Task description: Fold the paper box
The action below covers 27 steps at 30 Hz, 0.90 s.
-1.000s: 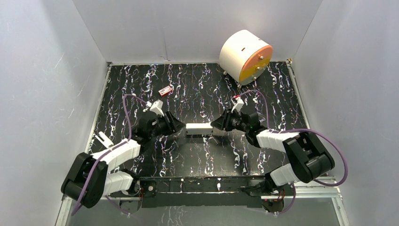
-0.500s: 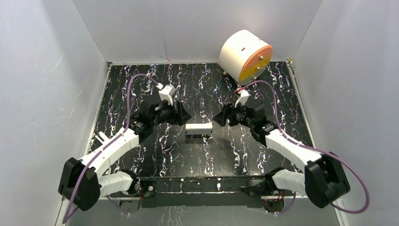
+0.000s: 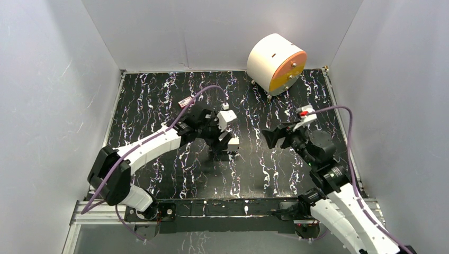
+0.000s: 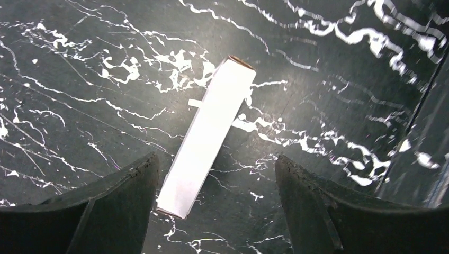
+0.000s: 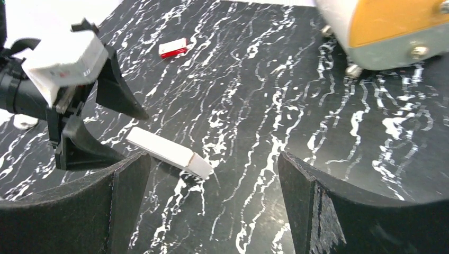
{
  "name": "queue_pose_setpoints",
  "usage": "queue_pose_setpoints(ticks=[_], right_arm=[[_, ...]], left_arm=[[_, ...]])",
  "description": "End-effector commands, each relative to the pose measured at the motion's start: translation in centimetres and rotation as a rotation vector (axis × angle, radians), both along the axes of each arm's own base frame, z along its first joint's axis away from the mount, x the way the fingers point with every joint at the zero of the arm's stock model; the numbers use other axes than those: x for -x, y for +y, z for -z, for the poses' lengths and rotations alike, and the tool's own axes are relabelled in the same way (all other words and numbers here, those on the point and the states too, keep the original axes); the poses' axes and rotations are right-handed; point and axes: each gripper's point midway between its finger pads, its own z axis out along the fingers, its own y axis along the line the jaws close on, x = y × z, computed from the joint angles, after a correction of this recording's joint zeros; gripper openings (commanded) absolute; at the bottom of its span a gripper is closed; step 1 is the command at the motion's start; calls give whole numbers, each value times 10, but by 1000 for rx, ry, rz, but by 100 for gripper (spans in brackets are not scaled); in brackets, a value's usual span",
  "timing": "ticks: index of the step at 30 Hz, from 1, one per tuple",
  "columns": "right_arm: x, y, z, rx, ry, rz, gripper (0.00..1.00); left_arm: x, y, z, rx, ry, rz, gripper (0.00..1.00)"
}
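Note:
The paper box (image 4: 209, 140) is a slim, closed white box lying flat on the black marbled table. In the left wrist view it runs diagonally, its near end close to the left finger (image 4: 127, 201). My left gripper (image 4: 215, 161) hangs open above it and holds nothing. From above, the left gripper (image 3: 219, 143) covers most of the paper box (image 3: 233, 142). My right gripper (image 3: 267, 139) stands open and empty to the right of the box, apart from it. In the right wrist view the paper box (image 5: 168, 152) lies just beyond the open right gripper (image 5: 213, 156).
A big white cylinder with an orange face (image 3: 276, 63) stands at the back right. A tiny red item (image 3: 185, 101) lies at the back left of the table (image 3: 159, 169). White walls close in the table on three sides.
Both grippers opened and let go of the box's ends. The left arm swung right, over the box. The right arm drew back to the right. The box stays on the table.

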Motion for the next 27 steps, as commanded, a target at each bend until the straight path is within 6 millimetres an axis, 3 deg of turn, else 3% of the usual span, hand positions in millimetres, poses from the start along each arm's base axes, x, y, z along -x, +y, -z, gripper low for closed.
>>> queue_pose_setpoints(ticks=[1, 7, 14, 17, 21, 27], right_arm=[[11, -36, -1, 77, -21, 123, 98], [27, -54, -17, 61, -74, 167, 98], [34, -61, -21, 50, -91, 187, 98], [35, -66, -22, 46, -96, 207, 98], [37, -70, -23, 34, -105, 225, 98], [39, -73, -23, 24, -106, 240, 98]], left_arm=[[-2, -5, 2, -116, -138, 172, 78], [-7, -14, 28, -217, -196, 266, 77], [-14, -18, 54, -301, -225, 316, 58], [-19, -21, 50, -333, -279, 326, 43], [-28, -24, 37, -351, -379, 330, 14], [-53, -26, 23, -424, -601, 265, 8]])
